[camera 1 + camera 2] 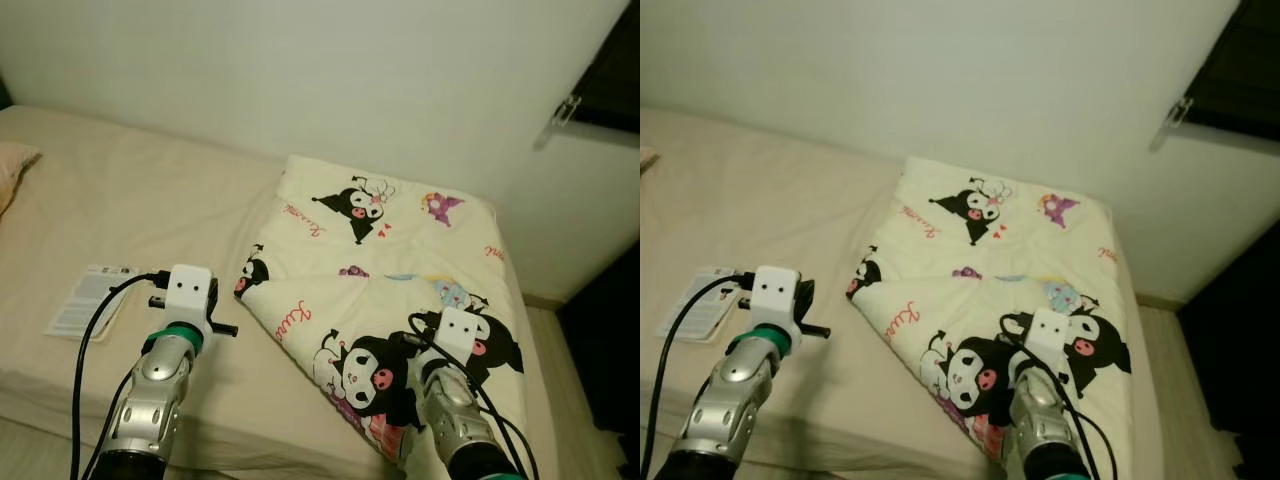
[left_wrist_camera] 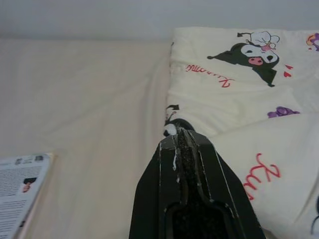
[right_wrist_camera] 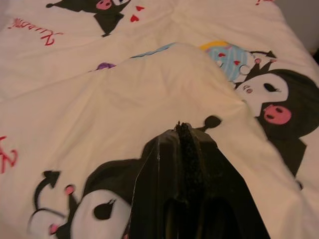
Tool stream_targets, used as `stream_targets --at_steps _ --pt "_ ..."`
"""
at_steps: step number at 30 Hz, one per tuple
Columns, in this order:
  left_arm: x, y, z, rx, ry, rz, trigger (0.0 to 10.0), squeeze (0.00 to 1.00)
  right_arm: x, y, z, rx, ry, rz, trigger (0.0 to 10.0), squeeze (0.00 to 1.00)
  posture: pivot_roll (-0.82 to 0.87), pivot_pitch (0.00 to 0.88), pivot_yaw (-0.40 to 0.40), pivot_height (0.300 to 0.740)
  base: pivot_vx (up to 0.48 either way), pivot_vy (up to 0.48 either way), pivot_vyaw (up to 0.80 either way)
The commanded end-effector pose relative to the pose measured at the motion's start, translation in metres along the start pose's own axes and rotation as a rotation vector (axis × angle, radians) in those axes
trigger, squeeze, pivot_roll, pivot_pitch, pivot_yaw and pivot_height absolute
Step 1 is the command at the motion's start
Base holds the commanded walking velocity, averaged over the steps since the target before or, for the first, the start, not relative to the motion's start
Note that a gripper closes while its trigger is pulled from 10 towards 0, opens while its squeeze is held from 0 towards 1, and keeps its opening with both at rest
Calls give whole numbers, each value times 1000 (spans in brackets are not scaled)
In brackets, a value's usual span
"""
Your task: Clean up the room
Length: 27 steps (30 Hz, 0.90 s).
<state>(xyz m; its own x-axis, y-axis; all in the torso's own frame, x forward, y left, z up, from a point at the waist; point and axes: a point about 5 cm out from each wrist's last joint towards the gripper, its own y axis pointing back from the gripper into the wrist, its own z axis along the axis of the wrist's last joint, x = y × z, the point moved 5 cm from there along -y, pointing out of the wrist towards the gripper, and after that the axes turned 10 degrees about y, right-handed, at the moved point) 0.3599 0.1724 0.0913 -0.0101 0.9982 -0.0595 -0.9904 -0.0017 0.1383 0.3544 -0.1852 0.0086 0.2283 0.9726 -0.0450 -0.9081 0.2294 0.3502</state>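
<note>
A cream blanket (image 1: 385, 270) printed with black cartoon characters lies folded on the right part of the beige bed (image 1: 150, 200). My left gripper (image 2: 180, 137) is shut with nothing in it and hovers over the bare sheet just left of the blanket's edge. My right gripper (image 3: 183, 128) is shut too, empty, low over the blanket's near folded corner, above a cartoon face (image 3: 89, 209). The left arm (image 1: 165, 370) and right arm (image 1: 450, 390) reach in from the bed's near side.
A white printed booklet (image 1: 88, 298) lies on the sheet left of my left arm. A pillow corner (image 1: 12, 165) shows at the far left. A white wall runs behind the bed, with a dark window frame (image 1: 610, 70) at the upper right and pale floor right of the bed.
</note>
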Motion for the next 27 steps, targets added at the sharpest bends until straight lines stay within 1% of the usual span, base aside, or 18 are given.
stream_targets --at_steps 1,3,10,15,21,27 --pt "3 2 -4 16 7 14 10000 0 3 2 -6 18 10 14 10000 0 145 0 -71 740 0 480 0" --pt "3 3 -4 11 7 18 10000 0 3 2 -7 18 14 15 10000 0 144 0 -73 740 0 364 0" --pt "3 6 -12 41 -39 13 10000 0 5 3 -8 19 16 27 10000 0 145 0 -74 740 0 0 0" --pt "2 9 -17 60 -47 0 10000 0 5 4 -10 24 16 25 10000 0 143 0 -72 740 0 0 0" --pt "1 9 -17 62 -52 -3 10000 0 3 5 -13 36 10 20 10000 0 142 0 -70 740 0 0 0" --pt "1 9 -17 66 -60 -7 10000 0 3 5 -15 48 -12 21 10000 0 142 0 -67 740 0 0 -800"
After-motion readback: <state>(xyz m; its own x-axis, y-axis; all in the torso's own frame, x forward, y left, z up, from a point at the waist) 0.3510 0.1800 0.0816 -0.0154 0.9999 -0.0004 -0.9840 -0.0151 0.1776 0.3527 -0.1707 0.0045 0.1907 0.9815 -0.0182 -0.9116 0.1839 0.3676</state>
